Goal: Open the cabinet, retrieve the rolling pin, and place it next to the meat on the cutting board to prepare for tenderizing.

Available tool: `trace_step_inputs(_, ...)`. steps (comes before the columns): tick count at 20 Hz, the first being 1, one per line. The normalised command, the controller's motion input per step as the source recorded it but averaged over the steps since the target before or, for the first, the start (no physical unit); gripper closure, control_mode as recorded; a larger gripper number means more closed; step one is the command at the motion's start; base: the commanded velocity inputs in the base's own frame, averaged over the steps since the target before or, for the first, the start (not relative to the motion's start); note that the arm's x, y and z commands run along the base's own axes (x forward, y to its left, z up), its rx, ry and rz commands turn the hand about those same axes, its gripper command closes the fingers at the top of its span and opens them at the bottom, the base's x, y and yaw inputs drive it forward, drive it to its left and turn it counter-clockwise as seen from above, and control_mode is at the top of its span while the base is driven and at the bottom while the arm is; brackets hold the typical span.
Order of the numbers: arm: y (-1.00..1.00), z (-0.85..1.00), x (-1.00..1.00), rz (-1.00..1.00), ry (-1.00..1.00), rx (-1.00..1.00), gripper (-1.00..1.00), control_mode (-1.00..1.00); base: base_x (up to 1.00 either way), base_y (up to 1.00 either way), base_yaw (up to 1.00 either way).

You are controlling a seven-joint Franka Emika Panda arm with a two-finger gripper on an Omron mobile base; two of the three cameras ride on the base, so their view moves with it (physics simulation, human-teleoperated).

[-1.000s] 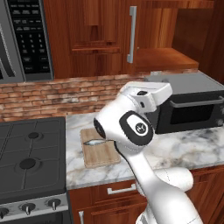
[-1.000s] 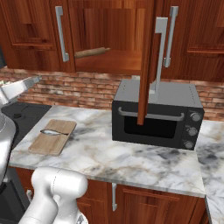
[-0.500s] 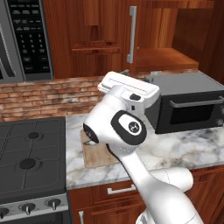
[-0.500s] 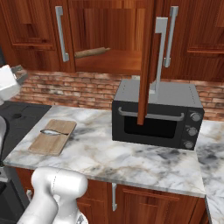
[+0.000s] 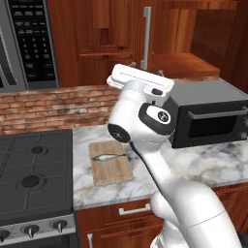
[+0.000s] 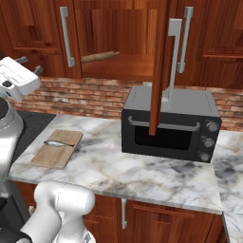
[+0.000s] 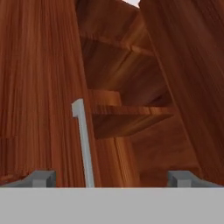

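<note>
- Your marble counter (image 6: 142, 171) carries a black oven (image 6: 168, 124) and the cutting board (image 6: 57, 148), with the meat (image 6: 57, 143) lying on it.
- Above, the cabinet (image 6: 118, 38) stands with 1 door swung out; the rolling pin (image 6: 99, 57) rests on its shelf.
- Your gripper (image 7: 111, 177) is spread wide, holding nothing, beside a silver handle (image 7: 83, 144).

Cabinet (image 6: 118, 38) right door swung open; rolling pin (image 6: 99, 57) lying tilted on its shelf. Meat (image 6: 58, 143) flat on cutting board (image 6: 54, 154), below cabinet.
</note>
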Motion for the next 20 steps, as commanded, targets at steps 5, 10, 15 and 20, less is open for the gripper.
trace_step_inputs(5,-0.03,0.19,0.14,0.15,-0.02,0.0,-1.0,-1.0,0.0,0.0,0.0)
trace_step_inputs(10,-0.19,0.12,0.22,0.1,0.0,0.07,-1.0,-1.0,0.0,0.0,0.0)
trace_step_inputs(15,-0.26,0.02,0.42,0.08,0.06,0.09,-1.0,-1.0,0.0,0.0,0.0)
trace_step_inputs(20,-0.22,-0.04,0.76,0.06,0.25,0.11,-1.0,-1.0,0.0,0.0,0.0)
